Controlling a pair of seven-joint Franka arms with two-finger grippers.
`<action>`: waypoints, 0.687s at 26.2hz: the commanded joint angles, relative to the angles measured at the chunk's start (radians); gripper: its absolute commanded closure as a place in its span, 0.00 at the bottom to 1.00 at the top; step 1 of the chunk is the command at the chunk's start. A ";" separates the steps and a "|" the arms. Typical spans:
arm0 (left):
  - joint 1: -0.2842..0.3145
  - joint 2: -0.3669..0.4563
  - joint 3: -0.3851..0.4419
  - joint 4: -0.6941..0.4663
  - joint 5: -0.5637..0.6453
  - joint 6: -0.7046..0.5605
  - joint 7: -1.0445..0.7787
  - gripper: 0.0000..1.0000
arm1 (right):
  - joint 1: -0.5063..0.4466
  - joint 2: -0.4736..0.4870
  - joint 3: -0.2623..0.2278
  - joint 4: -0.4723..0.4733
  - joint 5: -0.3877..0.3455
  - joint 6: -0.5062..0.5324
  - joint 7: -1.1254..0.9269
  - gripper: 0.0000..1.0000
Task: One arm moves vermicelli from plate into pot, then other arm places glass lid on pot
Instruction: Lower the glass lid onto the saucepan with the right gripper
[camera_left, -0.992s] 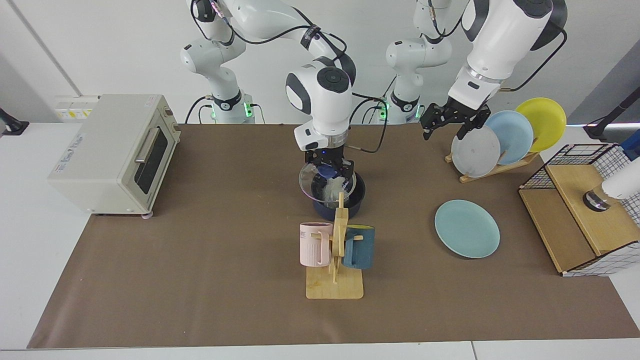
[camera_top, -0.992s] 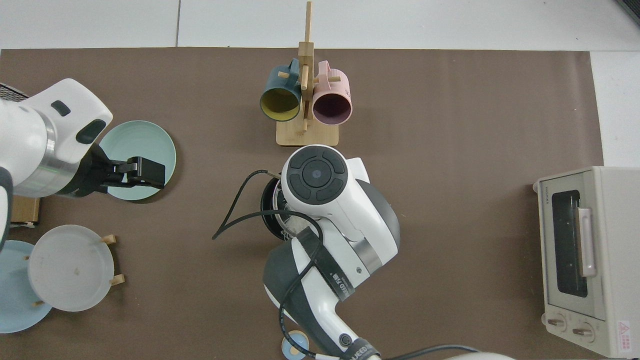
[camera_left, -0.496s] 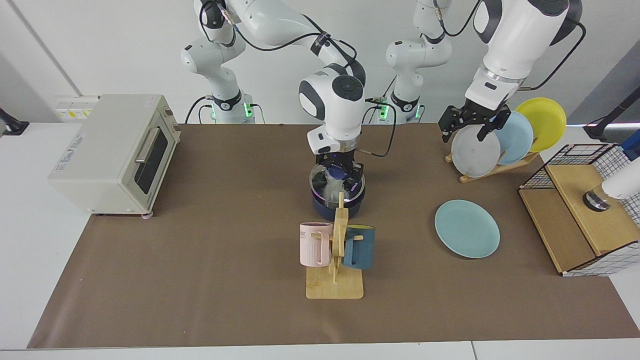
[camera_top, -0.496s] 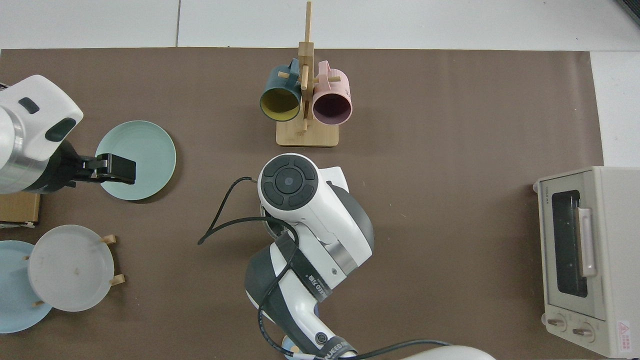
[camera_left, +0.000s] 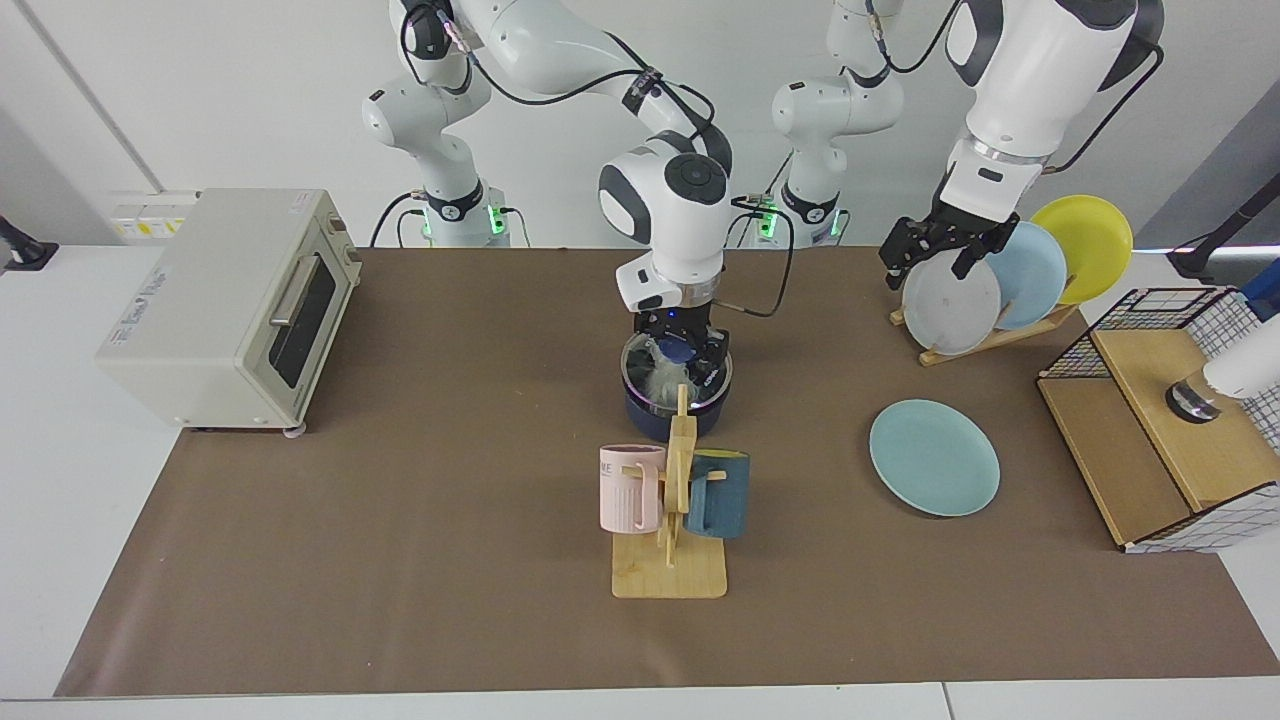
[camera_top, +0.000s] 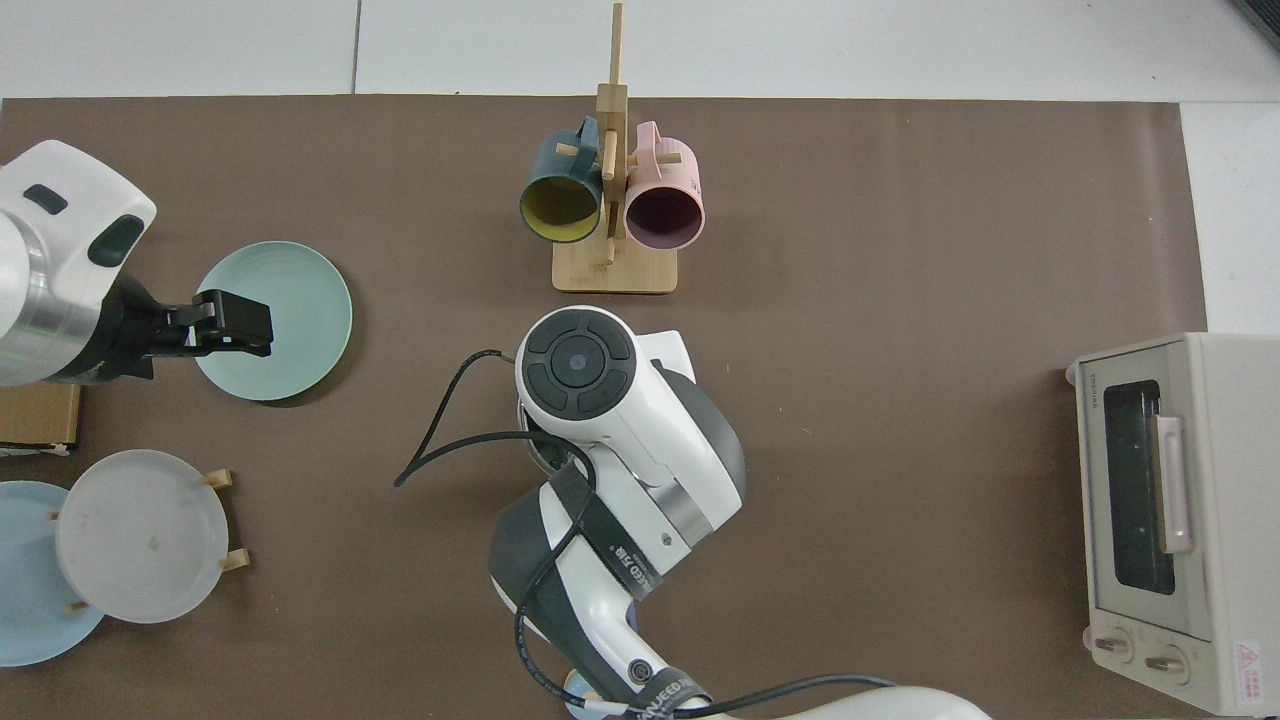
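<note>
The glass lid (camera_left: 675, 368) is now sitting level on the pot (camera_left: 678, 410), right gripper (camera_left: 681, 353) still clasping its knob; the top view is hiding this. The left gripper (camera_left: 936, 247) is waiting, fingers apart.

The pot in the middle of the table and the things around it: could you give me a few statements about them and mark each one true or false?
1. The glass lid sits on the pot. True.
2. The vermicelli lies on the teal-green plate. False: the plate is bare; the white clump shows through the lid, inside the pot.
3. The right gripper is at the lid's blue knob. True.
4. The left gripper holds the grey plate. False: it hangs above the plate rack, holding nothing.
5. Two mugs hang on the wooden mug stand. True.
</note>
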 joint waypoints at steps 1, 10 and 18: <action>-0.004 -0.024 0.005 -0.028 0.003 0.025 -0.020 0.00 | -0.002 0.023 -0.001 0.023 0.035 0.025 0.022 0.76; 0.003 -0.025 0.000 -0.020 0.002 -0.045 -0.031 0.00 | -0.001 0.026 -0.001 0.022 0.044 0.036 0.022 0.76; 0.014 -0.025 0.006 -0.020 0.003 -0.047 -0.031 0.00 | -0.011 0.027 -0.001 0.020 0.050 0.057 0.018 0.76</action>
